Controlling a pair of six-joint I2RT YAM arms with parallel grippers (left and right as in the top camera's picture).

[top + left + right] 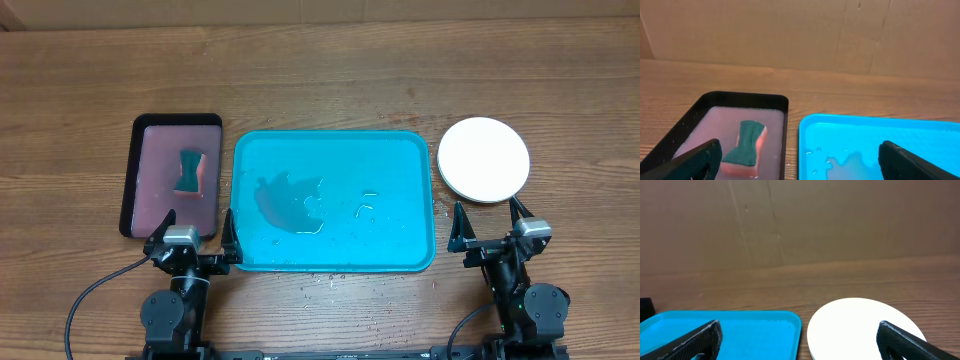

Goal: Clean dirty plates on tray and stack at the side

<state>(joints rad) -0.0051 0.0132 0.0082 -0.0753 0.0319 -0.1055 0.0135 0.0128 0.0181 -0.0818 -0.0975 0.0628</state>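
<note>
The left arm (176, 308) and the right arm (528, 300) sit low at the near edge, one at each side, with their wrists pointing toward the far side; the left gripper (195, 226) holds its jaws spread wide, its dark left fingers (696, 159) well apart and gripping nothing; the right gripper (488, 220) is spread likewise, its right fingers (912, 340) wide and empty; the rear joints are partly cropped, so they are probably folded back.
</note>
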